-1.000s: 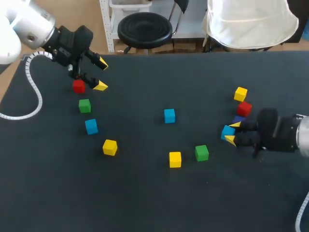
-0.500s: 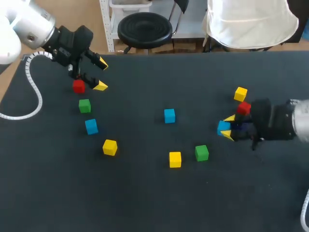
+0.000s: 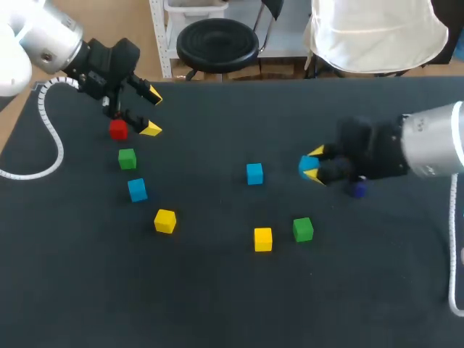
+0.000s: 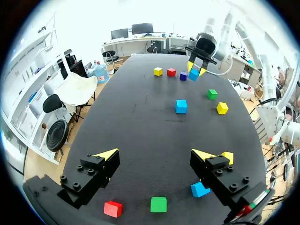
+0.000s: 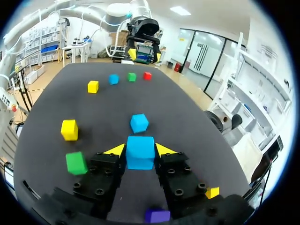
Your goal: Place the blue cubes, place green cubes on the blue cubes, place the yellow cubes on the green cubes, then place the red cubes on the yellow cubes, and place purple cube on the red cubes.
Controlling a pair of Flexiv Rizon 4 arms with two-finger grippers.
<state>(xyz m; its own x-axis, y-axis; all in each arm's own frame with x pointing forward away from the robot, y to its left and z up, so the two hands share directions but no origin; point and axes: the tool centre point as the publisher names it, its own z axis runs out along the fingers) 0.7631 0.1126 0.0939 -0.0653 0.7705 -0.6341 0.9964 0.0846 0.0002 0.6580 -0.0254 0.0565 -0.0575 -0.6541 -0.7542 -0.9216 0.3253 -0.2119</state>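
right pincer (image 3: 312, 164) clamped on a blue cube (image 5: 140, 153), held over mid-worktop (image 3: 217, 290), just right of a loose blue cube (image 3: 254, 173). left pincer (image 3: 152, 112) wide open, empty, far left beside a red cube (image 3: 118, 130).

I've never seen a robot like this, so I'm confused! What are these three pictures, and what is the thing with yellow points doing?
It is a robot with two arms at a black table. Each arm ends in a gripper, a hand with two yellow-tipped fingers. One picture looks down from above; the two round ones come from small cameras on the wrists. Little coloured cubes lie scattered on the table: blue, green, yellow, red and one purple cube. The right gripper is pinching a blue cube between its fingers. The left gripper is open and holds nothing; it hangs by a red cube.
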